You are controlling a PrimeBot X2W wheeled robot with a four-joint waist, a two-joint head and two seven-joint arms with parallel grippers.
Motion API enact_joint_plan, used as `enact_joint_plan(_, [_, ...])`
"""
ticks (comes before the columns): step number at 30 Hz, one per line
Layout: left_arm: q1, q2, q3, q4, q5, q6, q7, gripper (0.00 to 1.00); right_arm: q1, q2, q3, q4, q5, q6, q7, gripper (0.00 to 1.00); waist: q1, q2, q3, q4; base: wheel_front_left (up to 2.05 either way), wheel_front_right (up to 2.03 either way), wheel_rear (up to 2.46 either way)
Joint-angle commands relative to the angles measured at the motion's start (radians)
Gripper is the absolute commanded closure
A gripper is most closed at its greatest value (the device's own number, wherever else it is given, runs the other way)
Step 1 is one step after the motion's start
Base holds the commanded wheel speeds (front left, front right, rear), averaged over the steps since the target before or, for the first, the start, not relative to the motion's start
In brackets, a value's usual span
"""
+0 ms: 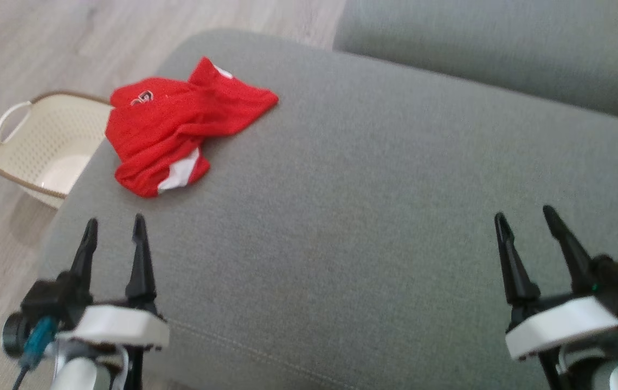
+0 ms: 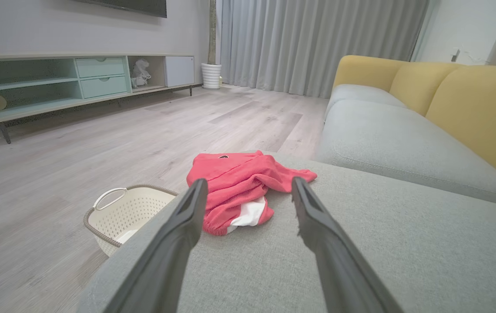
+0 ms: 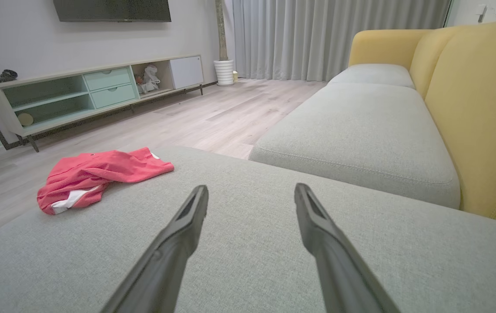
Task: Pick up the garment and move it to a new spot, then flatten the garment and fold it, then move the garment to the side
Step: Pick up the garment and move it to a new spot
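A crumpled red garment (image 1: 176, 127) with white patches lies at the far left corner of the grey sofa cushion (image 1: 374, 206). My left gripper (image 1: 115, 228) hovers open over the cushion's near left part, short of the garment, with nothing between its fingers. From the left wrist the garment (image 2: 239, 187) lies straight ahead beyond the open left gripper (image 2: 249, 188). My right gripper (image 1: 526, 218) stands open and empty over the cushion's near right part. In the right wrist view the garment (image 3: 95, 176) lies far to the left of the right gripper (image 3: 251, 193).
A cream perforated basket (image 1: 43, 146) stands on the wooden floor just left of the cushion's edge, also seen as the basket (image 2: 122, 213). A second grey seat cushion (image 1: 504, 49) adjoins at the back right. Yellow backrests (image 3: 478, 104) rise on the right. A low TV cabinet (image 2: 78, 82) lines the far wall.
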Motion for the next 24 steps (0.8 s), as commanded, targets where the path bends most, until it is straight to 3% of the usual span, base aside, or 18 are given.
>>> enact_joint_plan(1, [-0.091, 0.002, 0.045, -0.018, 0.000, -0.011, -0.012, 0.00, -0.074, -0.006, 0.023, -0.053, -0.014, 0.007, 0.010, 0.00, 0.0000, 0.0000, 0.054, -0.015, 0.00, 0.00, 0.00])
enact_joint_plan(6, [-0.233, -0.034, 0.104, 0.070, 0.000, -0.075, -0.014, 0.00, -0.138, -0.025, 0.033, -0.108, -0.047, 0.007, 0.061, 0.00, 0.0000, 0.0000, 0.202, -0.049, 0.00, 0.00, 0.00])
enact_joint_plan(15, [-0.504, -0.076, 0.299, 0.338, 0.043, -0.245, -0.015, 0.00, -0.241, -0.083, 0.012, -0.191, -0.072, 0.007, 0.126, 0.00, 0.0000, 0.0000, 0.437, -0.111, 0.00, 0.00, 0.00])
enact_joint_plan(20, [-0.611, -0.070, 0.371, 0.500, 0.057, -0.288, -0.015, 0.00, -0.270, -0.100, 0.009, -0.207, -0.071, 0.007, 0.138, 0.00, 0.0000, 0.0000, 0.488, -0.131, 0.00, 0.00, 0.00])
enact_joint_plan(24, [-0.688, -0.033, 0.394, 0.675, 0.073, -0.316, -0.015, 0.00, -0.289, -0.106, 0.017, -0.209, -0.066, 0.007, 0.140, 0.00, 0.0000, 0.0000, 0.511, -0.155, 0.00, 0.00, 0.00])
